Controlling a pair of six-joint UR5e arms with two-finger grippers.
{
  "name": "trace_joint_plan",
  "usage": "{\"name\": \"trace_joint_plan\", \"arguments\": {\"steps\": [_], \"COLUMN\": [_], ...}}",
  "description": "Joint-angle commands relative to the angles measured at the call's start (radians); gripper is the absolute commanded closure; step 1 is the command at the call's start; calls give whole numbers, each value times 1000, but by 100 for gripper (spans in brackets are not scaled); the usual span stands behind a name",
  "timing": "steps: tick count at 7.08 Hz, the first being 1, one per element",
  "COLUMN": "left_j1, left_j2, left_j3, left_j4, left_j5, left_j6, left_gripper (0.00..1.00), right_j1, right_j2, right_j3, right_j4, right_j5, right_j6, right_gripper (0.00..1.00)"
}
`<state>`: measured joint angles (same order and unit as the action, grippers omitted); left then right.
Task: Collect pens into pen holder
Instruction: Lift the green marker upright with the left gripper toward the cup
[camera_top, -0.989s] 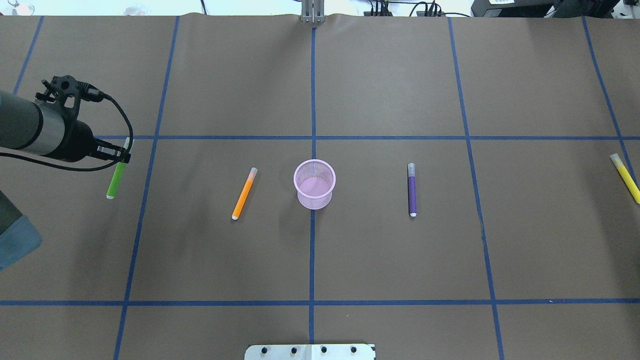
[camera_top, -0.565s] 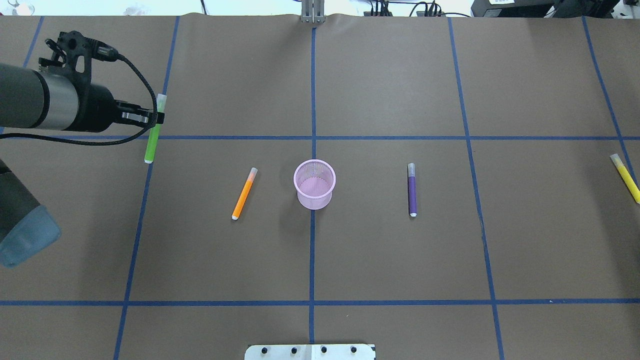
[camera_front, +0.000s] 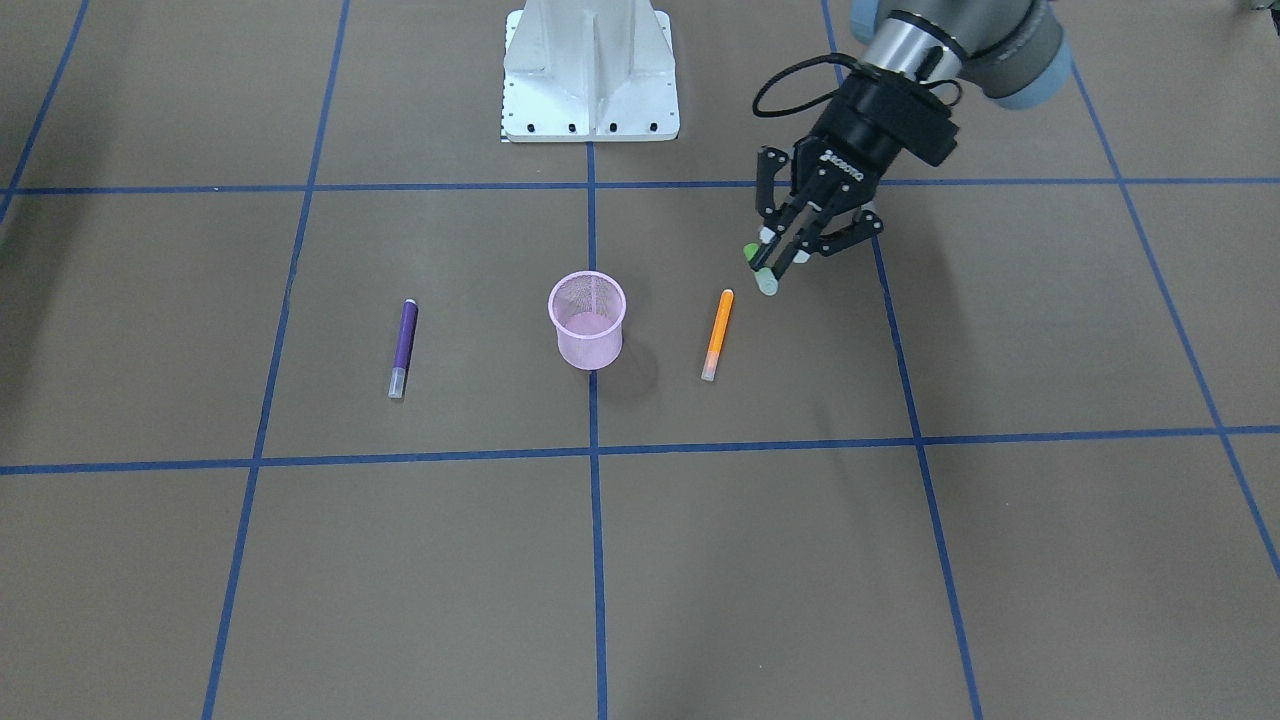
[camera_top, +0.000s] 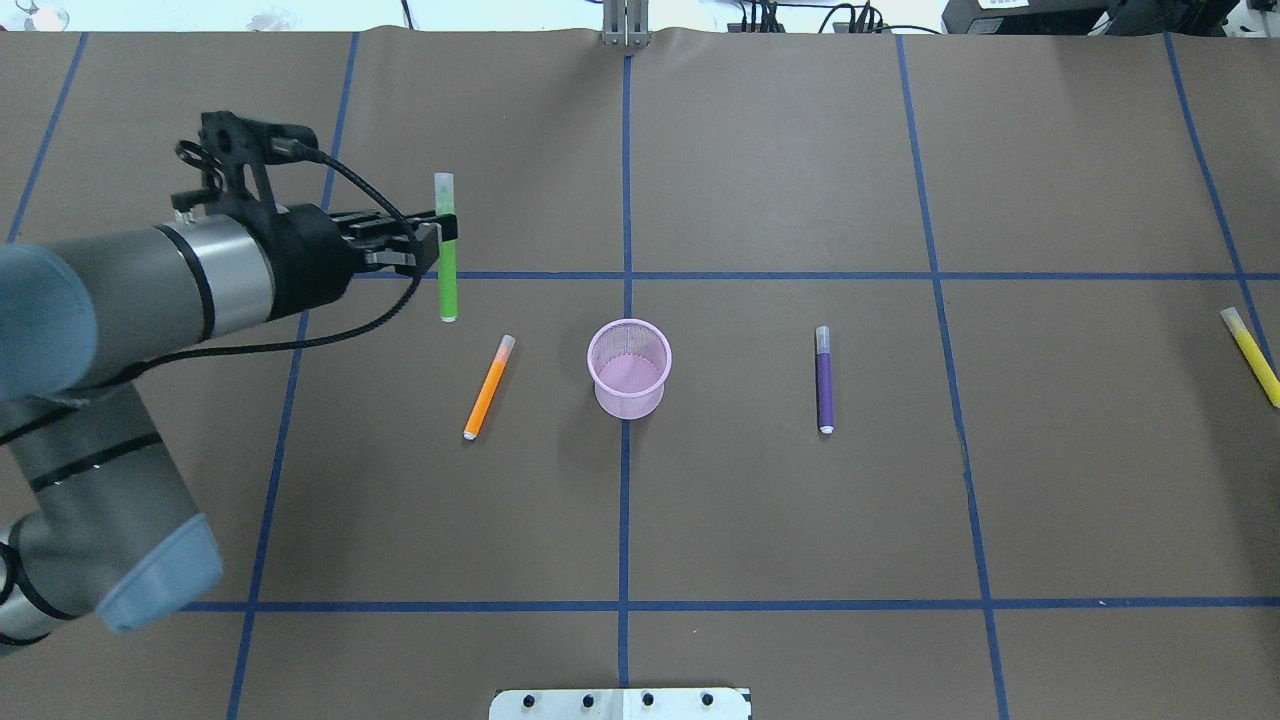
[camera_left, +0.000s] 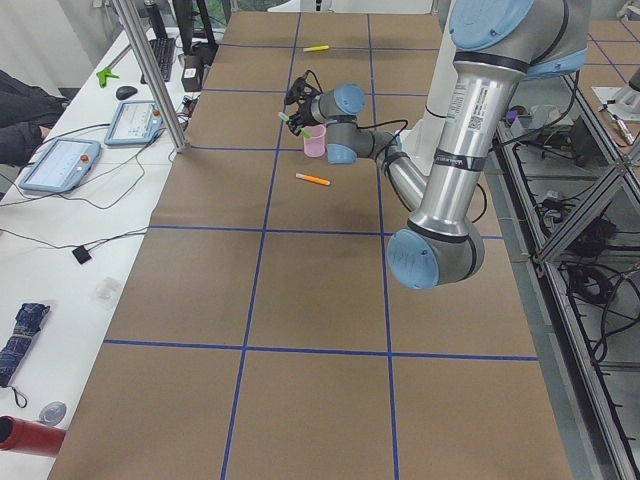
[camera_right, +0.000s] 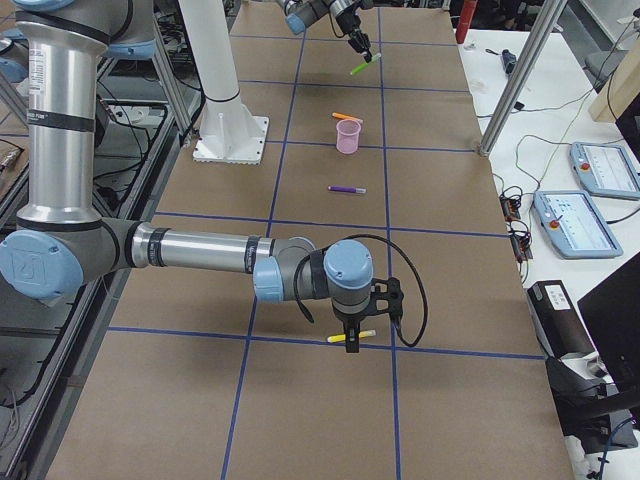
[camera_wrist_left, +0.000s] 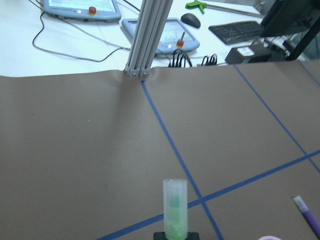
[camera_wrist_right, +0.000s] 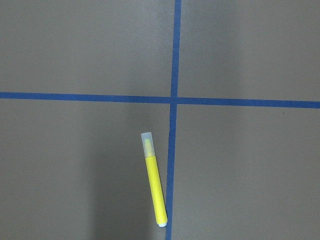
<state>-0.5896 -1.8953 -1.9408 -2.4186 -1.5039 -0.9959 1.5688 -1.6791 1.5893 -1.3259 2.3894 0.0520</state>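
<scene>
Carrying a slim green marker-like pen (camera_top: 446, 250) toward the small pink wire-mesh pen holder (camera_top: 628, 400), by the look of the layout: first of four, with none in the cup yet. Gripped by the left pincer (camera_top: 440, 238), closed tight on the barrel just below the pale cap. Lifted clear of the brown paper-covered counter (camera_top: 800, 520) and tilted, up and to the left of the cup in the overhead view, with a slim orange pen (camera_top: 488, 388) lying between.

Next, probably: crossing above the orange pen, centring over the solid pink rim, bringing the stick upright, lowering, then letting go. Narrow mouth and light cup, so likely easy to tip.

Slim purple pen (camera_top: 824, 380) flat on the cup's other side. Slim yellow pen (camera_wrist_right: 155, 190) well apart near the counter's end, beneath the right pincer (camera_right: 352, 335); open or closed, cannot tell.

Blue tape lines (camera_top: 623, 500) gridding the counter. Beyond its far edge, a white desk (camera_wrist_left: 75, 45) with touch panels (camera_left: 60, 163), a keyboard (camera_wrist_left: 235, 31) and an aluminium post (camera_wrist_left: 150, 35).
</scene>
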Motion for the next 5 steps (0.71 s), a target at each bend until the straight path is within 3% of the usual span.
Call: {"name": "trace_joint_plan", "arguments": {"steps": [1, 5], "left_j1": [59, 60], "left_j2": [-87, -88], "left_j3": [51, 57], "left_j4": [-16, -17], "left_j5": [88, 86], "left_j6": [-49, -50], "left_gripper": [100, 100], "right_j1": [-73, -232], "right_j2": [28, 134], "right_j3": [-196, -265], "right_j4": [233, 238], "right_j5": [0, -12], "right_j6": [2, 28], "right_gripper": [1, 1]}}
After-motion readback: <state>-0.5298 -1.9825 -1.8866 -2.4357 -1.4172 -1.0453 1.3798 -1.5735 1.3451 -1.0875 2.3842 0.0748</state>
